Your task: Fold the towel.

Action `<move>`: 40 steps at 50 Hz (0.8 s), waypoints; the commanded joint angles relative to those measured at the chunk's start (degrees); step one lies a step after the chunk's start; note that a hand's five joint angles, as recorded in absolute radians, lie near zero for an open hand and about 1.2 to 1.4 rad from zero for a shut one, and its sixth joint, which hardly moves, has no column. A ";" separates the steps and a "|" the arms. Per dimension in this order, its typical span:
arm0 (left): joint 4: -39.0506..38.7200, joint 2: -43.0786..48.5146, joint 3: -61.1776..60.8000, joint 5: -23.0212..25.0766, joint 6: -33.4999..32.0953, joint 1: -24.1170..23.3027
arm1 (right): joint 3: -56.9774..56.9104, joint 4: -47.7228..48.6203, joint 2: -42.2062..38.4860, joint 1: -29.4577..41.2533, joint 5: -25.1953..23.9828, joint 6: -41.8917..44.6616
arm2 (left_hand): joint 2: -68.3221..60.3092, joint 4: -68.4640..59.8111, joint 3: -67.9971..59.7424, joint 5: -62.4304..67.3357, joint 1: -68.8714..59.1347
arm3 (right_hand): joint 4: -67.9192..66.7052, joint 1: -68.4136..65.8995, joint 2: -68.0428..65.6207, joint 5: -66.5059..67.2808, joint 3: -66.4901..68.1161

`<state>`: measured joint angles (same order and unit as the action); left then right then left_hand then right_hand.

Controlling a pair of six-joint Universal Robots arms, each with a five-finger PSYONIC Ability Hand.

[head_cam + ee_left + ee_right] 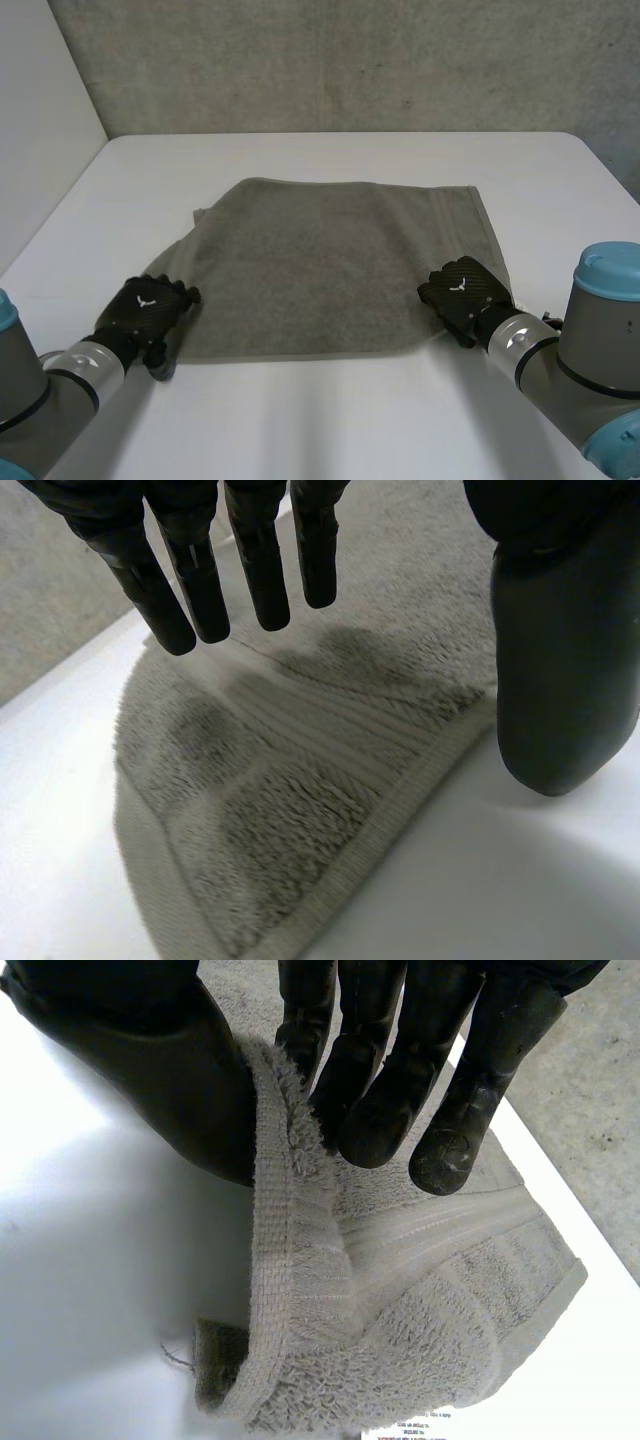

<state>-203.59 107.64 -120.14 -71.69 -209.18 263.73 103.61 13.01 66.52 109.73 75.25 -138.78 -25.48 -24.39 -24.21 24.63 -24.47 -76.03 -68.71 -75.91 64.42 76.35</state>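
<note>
Both arms come in at the near edge: left arm point(40, 390), right arm point(590, 340), each ending at a near corner of the cloth.

White table point(330, 430): bare apart from the cloth.

Towel point(330, 260): grey-brown, spread open in the middle of the table, one layer as far as the head view shows. Far left side a little rumpled; the rest lies flat. No fold made yet.

Right hand point(462, 290): at the near right corner. In its wrist view, thumb point(170, 1070) and fingers point(380, 1080) are closed on the towel's hem, and the cloth stands up between them in a raised ridge. A firm pinch, by the look of it.

Left hand point(148, 308): at the near left corner. In its wrist view the fingers point(260, 570) are straight and spread above the pile, with the thumb point(560, 680) just off the hem over the table. Nothing held.

Small white label point(420, 1430) shows at the towel's corner below the right hand.

Judgement: early stage. One corner gripped, the other yet to be taken; the lift and carry-over to the far edge are all to come.
</note>
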 commanded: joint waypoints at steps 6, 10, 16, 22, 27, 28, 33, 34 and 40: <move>-1.72 2.84 2.46 -4.69 0.00 -0.41 | 0.11 0.00 -0.08 0.04 -0.02 0.09 | 2.99 1.90 1.71 -12.13 1.98 | -3.97 -11.29 -4.09 5.58 3.65; -2.77 4.07 3.16 -4.95 0.00 -0.41 | 0.19 0.00 -0.08 0.04 -0.02 0.09 | 2.99 1.90 1.71 -12.13 1.98 | -3.97 -11.29 -4.09 5.58 3.65; -2.86 5.83 4.56 -5.04 0.00 -0.41 | 0.28 0.00 -0.08 0.13 -0.02 0.17 | 2.99 1.90 1.71 -12.13 1.98 | -3.97 -11.29 -4.09 5.58 3.65; -2.95 6.27 6.41 -5.13 0.00 -0.41 | 0.46 0.00 -0.08 0.13 -0.02 0.17 | 2.99 1.90 1.71 -12.13 1.98 | -3.97 -11.29 -4.09 5.58 3.65; -2.86 6.36 7.91 -5.13 0.00 -0.50 | 0.46 0.00 -0.17 0.13 -0.02 0.35 | 2.99 1.90 1.71 -12.13 1.98 | -3.97 -11.29 -4.09 5.58 3.65; -2.86 6.36 8.43 -5.13 0.00 -0.50 | 0.54 0.00 -0.17 0.13 0.07 0.35 | 2.99 1.90 1.71 -12.13 1.98 | -3.97 -11.29 -4.09 5.58 3.65; -2.86 7.24 9.75 -5.22 0.00 -0.50 | 0.55 0.00 -0.17 0.13 0.07 0.35 | 2.82 1.73 1.55 -11.97 1.81 | -3.97 -11.29 -4.09 5.58 3.65; -2.86 7.58 10.27 -5.22 0.00 -0.58 | 0.55 0.00 -0.17 0.13 -0.02 0.44 | 2.82 1.73 1.55 -11.97 1.81 | -3.97 -11.29 -4.09 5.58 3.65; -2.86 8.29 11.51 -5.22 0.00 -0.67 | 0.55 0.00 -0.69 0.13 0.07 0.61 | 0.80 -0.28 -0.47 -9.95 -0.20 | -3.97 -11.29 -4.09 5.58 3.65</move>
<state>-206.46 115.22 -109.79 -76.89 -209.17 263.17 104.15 13.01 66.29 109.87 75.30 -138.33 -25.66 -25.66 -25.61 25.70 -25.58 -76.04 -68.68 -75.92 64.35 76.35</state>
